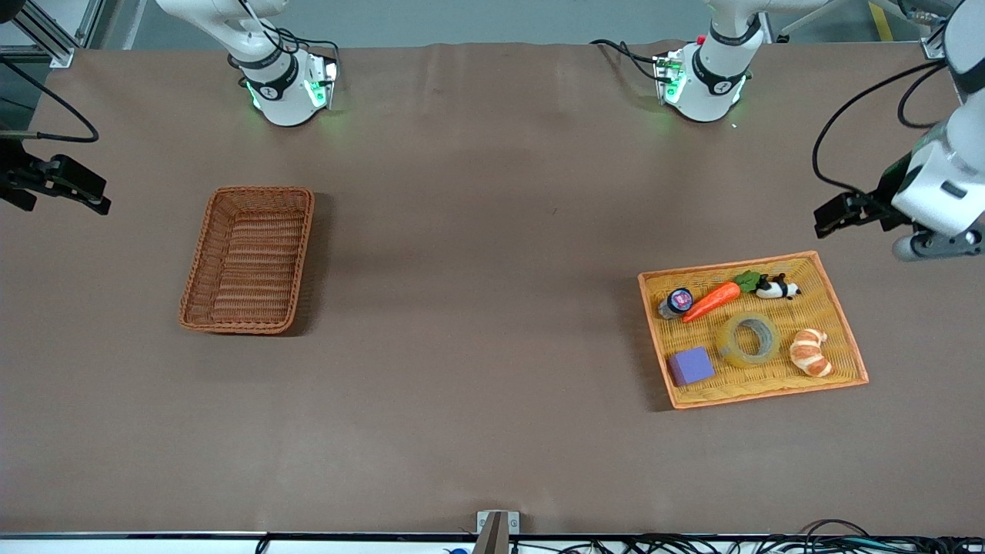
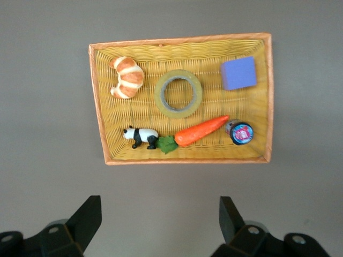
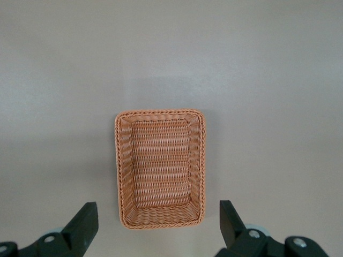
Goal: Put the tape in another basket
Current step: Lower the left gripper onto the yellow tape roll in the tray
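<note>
Wicker basket (image 1: 248,260) empty — tape (image 1: 749,339) in yellow tray (image 1: 839,319).

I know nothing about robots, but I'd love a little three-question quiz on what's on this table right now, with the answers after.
1. True or false: the tape already lies in the basket.
2. Which item in the yellow tray lies nearest the front camera: the carrot, the purple block or the toy panda?
3. Fill in: both the left hand and the right hand have their fingers ____.

Key
1. False. The tape lies in the yellow tray, between the purple block and the croissant; nothing is in the basket.
2. The purple block.
3. Open. Neither holds anything; each hangs over the table by its own end.
</note>
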### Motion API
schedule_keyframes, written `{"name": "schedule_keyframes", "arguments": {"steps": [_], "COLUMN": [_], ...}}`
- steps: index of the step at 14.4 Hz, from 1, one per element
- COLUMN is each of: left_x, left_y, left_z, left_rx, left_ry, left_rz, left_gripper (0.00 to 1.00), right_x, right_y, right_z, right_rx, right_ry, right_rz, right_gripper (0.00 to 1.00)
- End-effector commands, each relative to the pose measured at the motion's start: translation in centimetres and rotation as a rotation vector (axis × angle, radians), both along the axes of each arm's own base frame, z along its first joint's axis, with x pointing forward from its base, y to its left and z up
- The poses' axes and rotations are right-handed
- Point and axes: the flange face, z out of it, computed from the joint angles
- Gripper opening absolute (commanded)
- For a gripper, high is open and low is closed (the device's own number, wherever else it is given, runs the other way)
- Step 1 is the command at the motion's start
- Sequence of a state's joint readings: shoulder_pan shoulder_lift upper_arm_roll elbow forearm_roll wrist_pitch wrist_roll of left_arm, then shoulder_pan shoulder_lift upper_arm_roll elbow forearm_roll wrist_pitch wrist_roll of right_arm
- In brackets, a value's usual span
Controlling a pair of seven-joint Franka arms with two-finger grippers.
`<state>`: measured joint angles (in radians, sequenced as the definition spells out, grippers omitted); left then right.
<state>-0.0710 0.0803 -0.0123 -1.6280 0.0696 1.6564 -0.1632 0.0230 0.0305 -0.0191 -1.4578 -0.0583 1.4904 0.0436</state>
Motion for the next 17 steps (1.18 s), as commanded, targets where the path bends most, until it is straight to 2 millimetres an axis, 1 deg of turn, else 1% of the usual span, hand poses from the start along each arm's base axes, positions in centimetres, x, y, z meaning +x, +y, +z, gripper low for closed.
{"name": "schedule_keyframes", "arguments": {"steps": [1,2,4,5,6,8,9,11,12,13,16,17], "left_x": [2.9,4.0,5.9,6.6,6.9,7.9,8.1,8.1,8.3,8.7,9.0,9.0], "left_y": [1.2,1.3,1.3,2.1,3.1,3.9,4.9,5.6,6.8,6.9,6.6,6.4], "left_z": [-4.2,-7.0,-11.7,-14.5,-16.3,-19.6,-21.4,-24.7,-25.7,-26.5,-30.0,-30.4], "left_rx": [0.023,0.023,0.022,0.018,0.018,0.011,0.009,0.006,0.002,-0.006,-0.012,-0.013], "left_ry": [-0.001,0.026,0.042,0.058,0.069,0.063,0.083,0.126,0.119,0.101,0.095,0.089], "left_rz": [0.006,-0.006,-0.016,-0.004,0.006,0.004,0.012,-0.001,0.014,0.015,0.012,0.008], "left_gripper": [0.97,0.97,0.99,1.0,1.0,1.0,1.0,1.0,0.99,0.99,1.0,1.0], "right_x": [-0.9,-0.9,-0.9,-0.9,-0.9,-0.9,-0.9,-0.9,-0.9,-0.9,-0.8,-0.8], "right_y": [0.1,0.2,0.2,0.1,0.1,0.2,0.2,0.2,0.2,0.0,0.1,0.0], "right_z": [0.3,0.3,0.4,0.4,0.4,0.4,0.4,0.3,0.3,0.4,0.4,0.4], "right_rx": [0.02,0.02,0.02,0.02,0.02,0.02,0.02,0.02,0.02,0.02,0.02,0.02], "right_ry": [-0.002,-0.004,-0.005,-0.005,-0.007,-0.007,-0.005,-0.002,-0.004,-0.007,-0.008,-0.008], "right_rz": [0.008,0.009,0.008,0.006,0.006,0.008,0.008,0.008,0.009,0.006,0.009,0.008], "right_gripper": [1.0,1.0,1.0,1.0,1.0,1.0,1.0,1.0,1.0,1.0,1.0,1.0]}}
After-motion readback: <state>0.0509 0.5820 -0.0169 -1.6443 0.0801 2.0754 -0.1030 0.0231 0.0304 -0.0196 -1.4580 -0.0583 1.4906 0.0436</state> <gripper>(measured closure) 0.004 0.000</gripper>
